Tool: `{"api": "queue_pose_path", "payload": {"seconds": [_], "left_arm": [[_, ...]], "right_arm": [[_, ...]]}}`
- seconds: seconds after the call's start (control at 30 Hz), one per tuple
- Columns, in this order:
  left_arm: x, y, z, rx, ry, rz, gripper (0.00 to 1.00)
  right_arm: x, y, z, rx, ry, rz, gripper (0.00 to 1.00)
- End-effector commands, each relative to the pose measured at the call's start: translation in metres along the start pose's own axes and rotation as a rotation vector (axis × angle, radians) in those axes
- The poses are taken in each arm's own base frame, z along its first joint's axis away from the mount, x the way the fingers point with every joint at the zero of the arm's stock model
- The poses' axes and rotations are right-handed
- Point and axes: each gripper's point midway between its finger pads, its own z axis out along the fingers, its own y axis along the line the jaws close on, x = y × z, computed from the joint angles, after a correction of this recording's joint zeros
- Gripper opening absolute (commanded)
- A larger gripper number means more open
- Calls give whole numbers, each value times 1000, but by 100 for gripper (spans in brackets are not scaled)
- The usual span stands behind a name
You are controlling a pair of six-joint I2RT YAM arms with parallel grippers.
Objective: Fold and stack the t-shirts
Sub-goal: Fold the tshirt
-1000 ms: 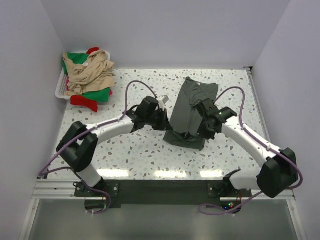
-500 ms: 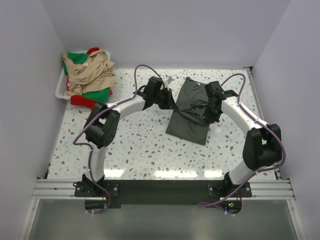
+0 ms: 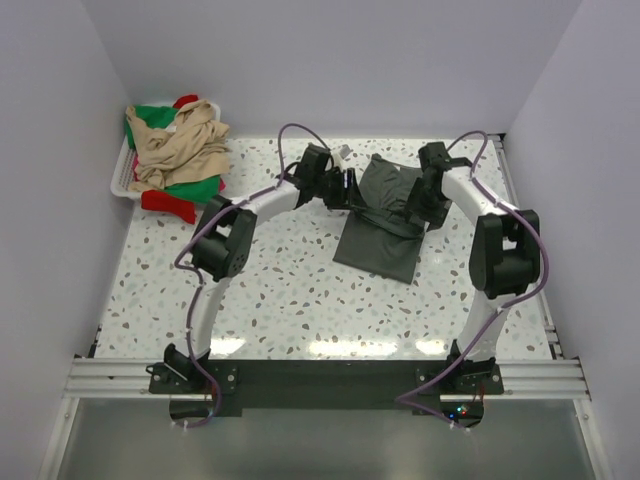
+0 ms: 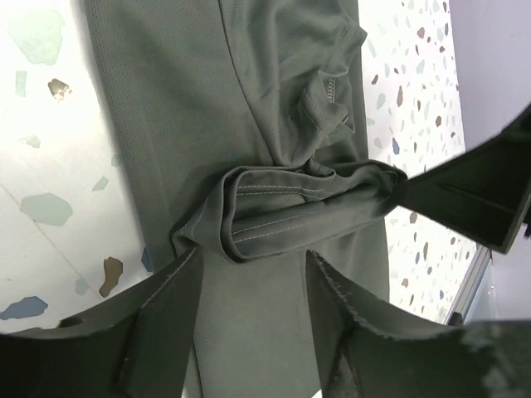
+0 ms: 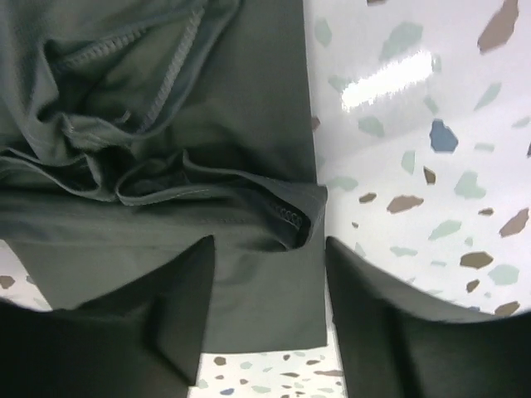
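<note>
Grey shirt (image 3: 385, 245): toward the far right of the table (image 3: 280, 290), near half doubled over the far half. We judge the fold laid but slack.
Hem (image 4: 307, 207): rucked in a roll across the shirt.
Left claw (image 3: 347, 190): jaws apart at the shirt's left edge, gripping nothing, hem just beyond it.
Right claw (image 3: 420, 205): likewise parted and empty, at the right edge.
Other shirts (image 3: 178, 150): beige, green and red, heaped in the basket (image 3: 118, 182) at the far left corner, well apart.
Hindrance: we judge the rucked hem blocks a flat next fold.
</note>
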Motion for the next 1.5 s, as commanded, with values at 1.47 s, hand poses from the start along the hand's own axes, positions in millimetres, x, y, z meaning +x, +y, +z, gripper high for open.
{"api": "queue_pose_path", "payload": {"seconds": [1.47], "left_arm": [[174,13,-42,-18,290,147,57]], "right_arm": [[-6,60,29,-18,-34,-125,62]]}}
